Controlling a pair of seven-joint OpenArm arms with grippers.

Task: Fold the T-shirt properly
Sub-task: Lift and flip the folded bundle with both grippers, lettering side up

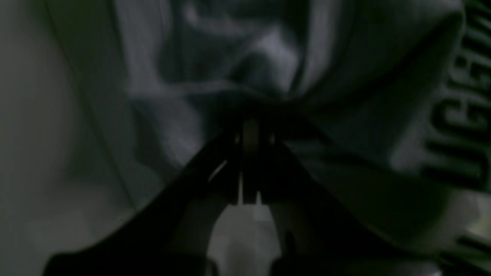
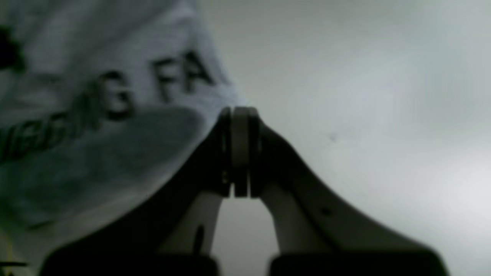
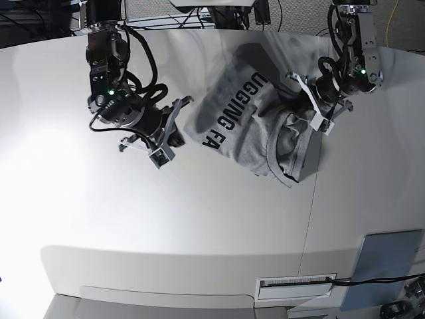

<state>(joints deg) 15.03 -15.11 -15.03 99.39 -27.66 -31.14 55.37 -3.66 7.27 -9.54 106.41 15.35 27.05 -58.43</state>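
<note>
The heather-grey T-shirt [image 3: 249,123] lies crumpled on the white table [image 3: 166,219], and its black lettering [image 3: 236,109] faces up. My left gripper [image 3: 297,111] is at the shirt's right side. In the left wrist view its jaws [image 1: 251,117] are shut on a bunched fold of the T-shirt [image 1: 268,57]. My right gripper [image 3: 175,135] is just off the shirt's left edge. The right wrist view shows this gripper [image 2: 239,113] shut, pad against pad with no cloth between, and the lettered T-shirt [image 2: 96,115] right beside the tips on the left.
A seam [image 3: 311,206] runs down the table right of centre. A grey pad [image 3: 388,262] sits at the lower right, and a labelled slot [image 3: 295,284] lies at the front edge. Cables [image 3: 226,10] and the arm bases stand along the far edge.
</note>
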